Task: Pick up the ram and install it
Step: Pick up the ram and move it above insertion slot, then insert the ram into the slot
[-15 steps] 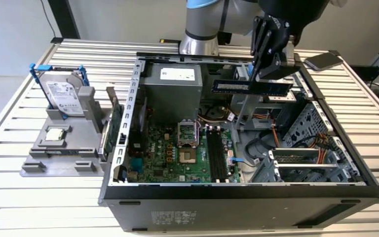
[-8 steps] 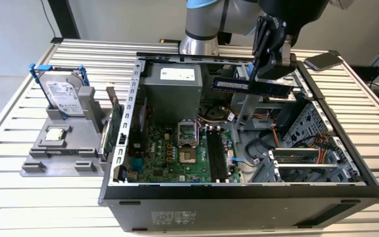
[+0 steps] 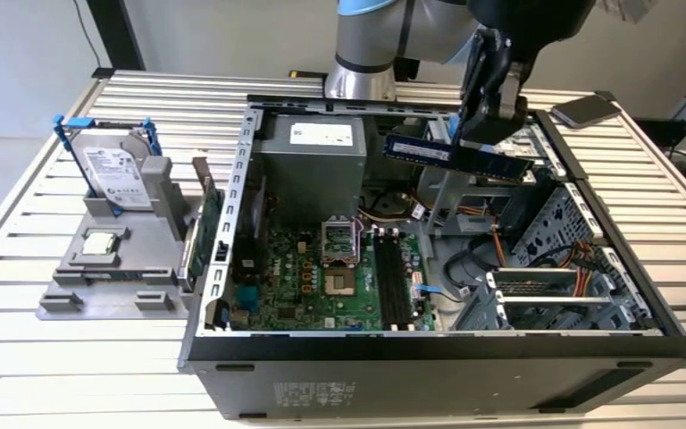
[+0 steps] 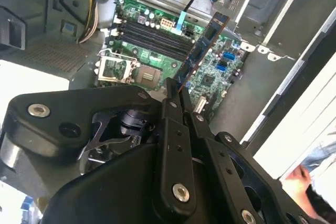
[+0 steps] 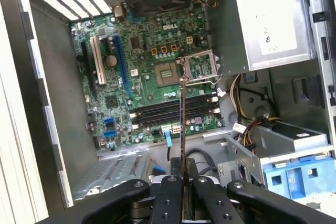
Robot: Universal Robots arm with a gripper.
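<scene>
A slatted metal counter [image 3: 33, 357] carries an open computer case [image 3: 439, 375] lying on its side. In the exterior view the arm [image 3: 373, 36] comes in from 12 o'clock above the case. The grey power supply [image 3: 307, 161] sits at the case's 11 o'clock corner. The green motherboard [image 3: 307, 277] lies on the case floor at about 7 o'clock from the tool [image 3: 478, 136].

The tool hangs over the case's 1 o'clock area, its fingers closed tight on the ram [image 3: 456, 154]. They pinch the upper long edge near the middle. The ram hangs just below the fingertips, long side nearly level, its 3 o'clock end a little lower. It is up in the air, well apart from the board.

In both wrist views the ram [image 4: 202, 45] [image 5: 182, 124] juts out from the tool [image 4: 176, 95] [image 5: 182, 174] toward the motherboard [image 4: 210, 77] [image 5: 142, 77]. In the first wrist view it appears edge-on. The black memory slots [image 3: 393, 281] [image 5: 168, 111] lie beside the open processor socket [image 3: 339, 284] [image 5: 168, 71].

At 9 o'clock of the case, a grey stand [image 3: 57, 299] holds a hard drive [image 3: 117, 170] upright and a small square processor chip [image 3: 103, 241].
</scene>
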